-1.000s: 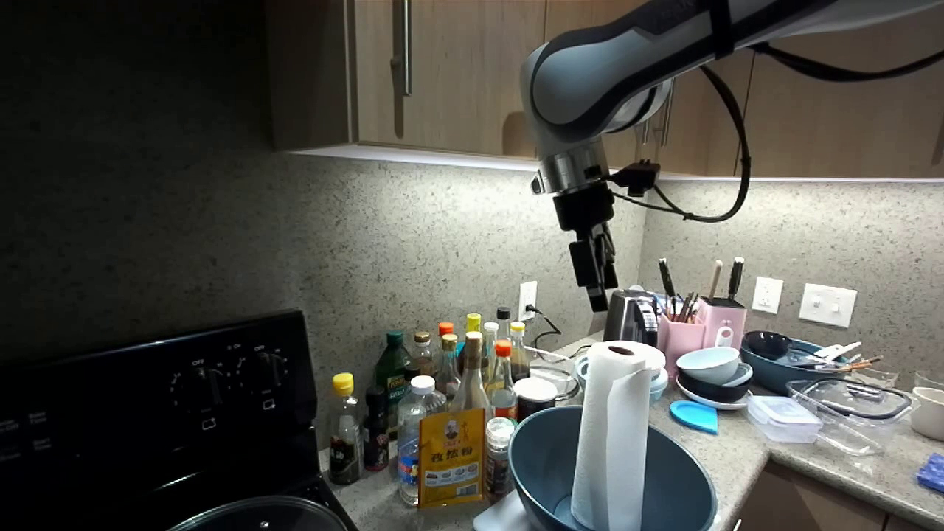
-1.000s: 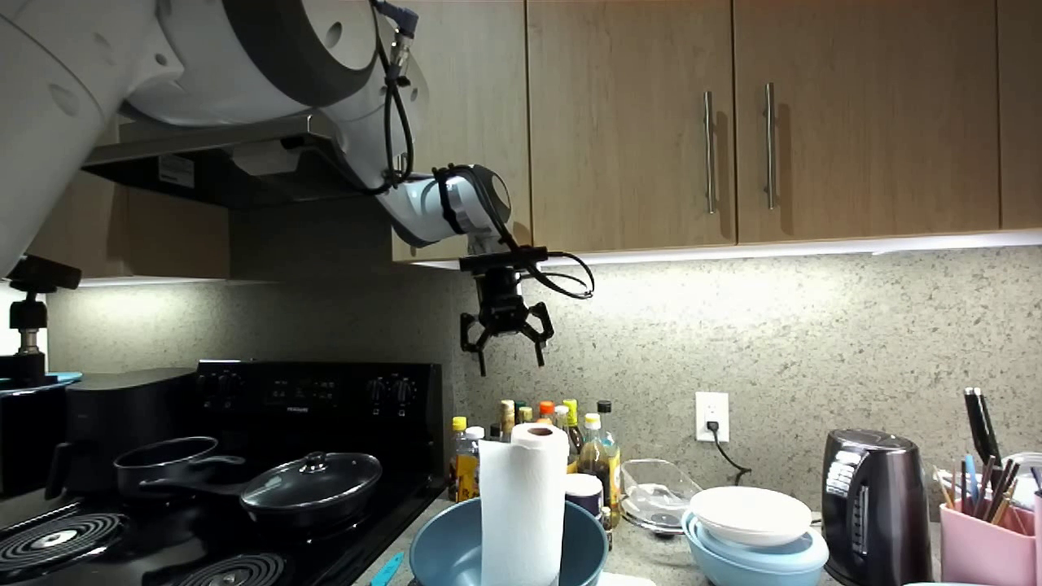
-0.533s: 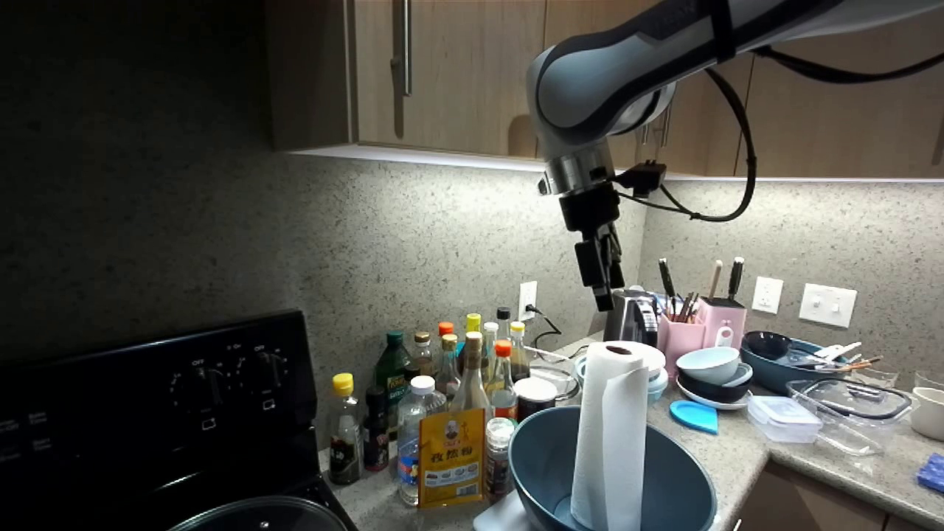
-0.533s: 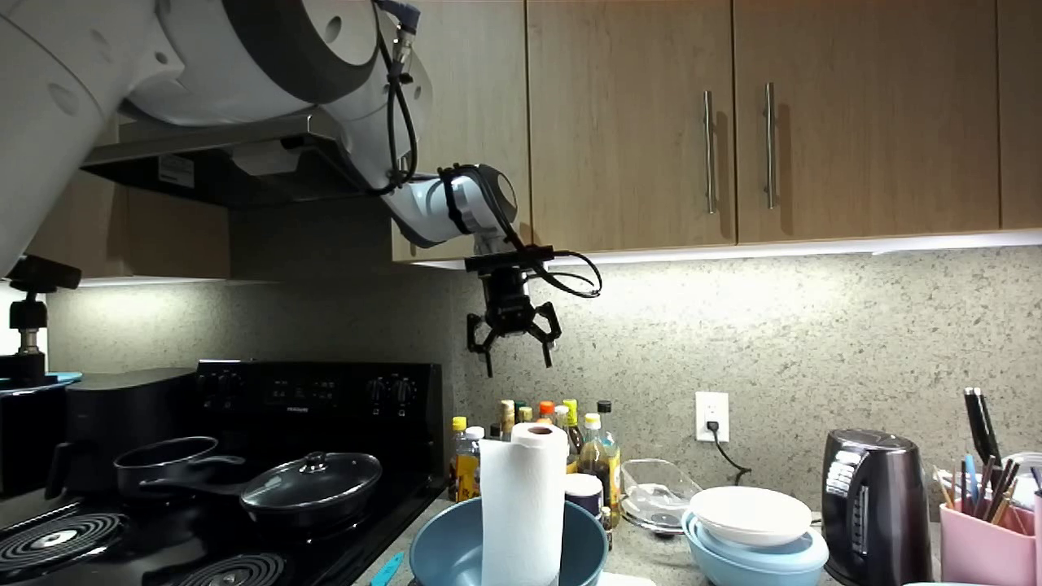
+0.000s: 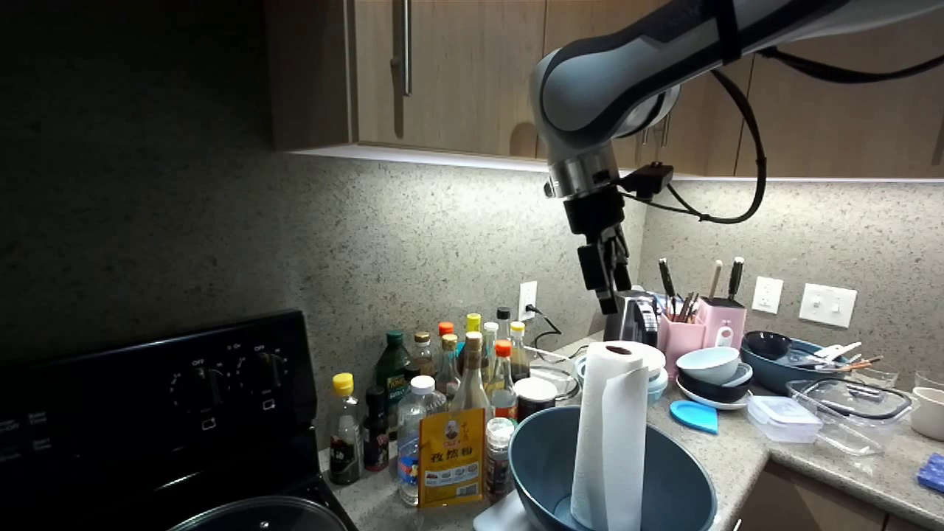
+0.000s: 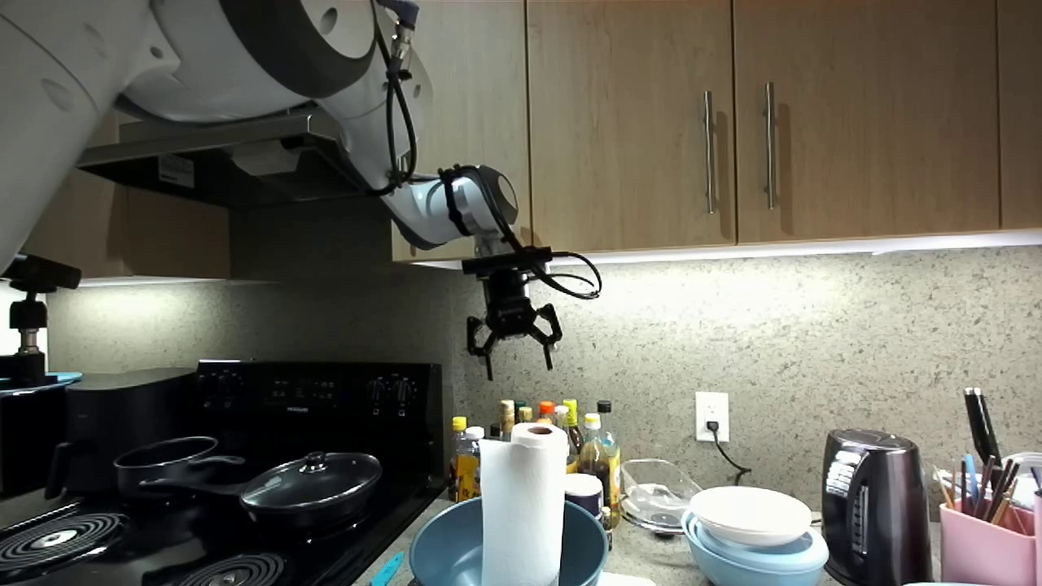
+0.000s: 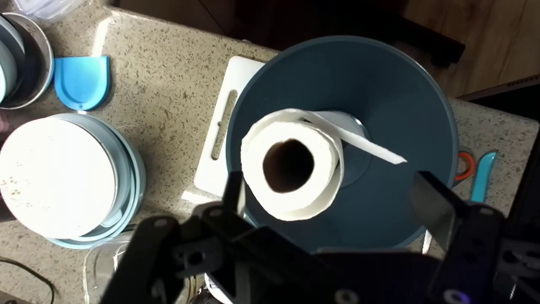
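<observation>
Below the gripper (image 6: 519,372), we are seeing a paper roll (image 7: 287,205) standing in a bowl (image 7: 392,105).
We are finding a cutting board (image 7: 214,177) lying partly under the bowl, a dish stack (image 7: 59,177) left of the gripper in the wrist view, and bottles (image 5: 472,380) below and left of it in an exterior view.

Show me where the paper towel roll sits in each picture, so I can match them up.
In an exterior view: the paper towel roll is at the bottom, right of centre.
In an exterior view: the paper towel roll is at the bottom, around the centre.
Wrist view: the paper towel roll is near the middle, seen from above.
Shared landmark: the blue bowl it stands in.
</observation>
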Controlling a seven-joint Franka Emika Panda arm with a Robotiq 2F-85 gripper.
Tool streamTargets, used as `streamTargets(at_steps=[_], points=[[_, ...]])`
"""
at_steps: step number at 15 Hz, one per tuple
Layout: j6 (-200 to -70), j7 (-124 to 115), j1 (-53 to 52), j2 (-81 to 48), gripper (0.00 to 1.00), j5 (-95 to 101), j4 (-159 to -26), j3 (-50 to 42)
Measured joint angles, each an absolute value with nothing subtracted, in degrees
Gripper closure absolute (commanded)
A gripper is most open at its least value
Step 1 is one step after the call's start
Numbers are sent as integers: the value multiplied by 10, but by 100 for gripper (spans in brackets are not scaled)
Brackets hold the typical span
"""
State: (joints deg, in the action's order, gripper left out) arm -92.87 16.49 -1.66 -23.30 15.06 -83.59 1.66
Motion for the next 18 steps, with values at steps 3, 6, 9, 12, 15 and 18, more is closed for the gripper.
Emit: streamTargets(at_steps=[3, 6, 9, 12, 15, 18], points=[[-930, 152, -17, -226, 0, 151, -845, 16], [-932, 147, -17, -218, 0, 151, -855, 13], [-934, 142, -16, -210, 0, 151, -864, 11], [-940, 140, -16, -203, 0, 151, -877, 10], [-956, 140, -15, -189, 0, 151, -903, 7], [-974, 140, -14, -169, 0, 151, -940, 3]])
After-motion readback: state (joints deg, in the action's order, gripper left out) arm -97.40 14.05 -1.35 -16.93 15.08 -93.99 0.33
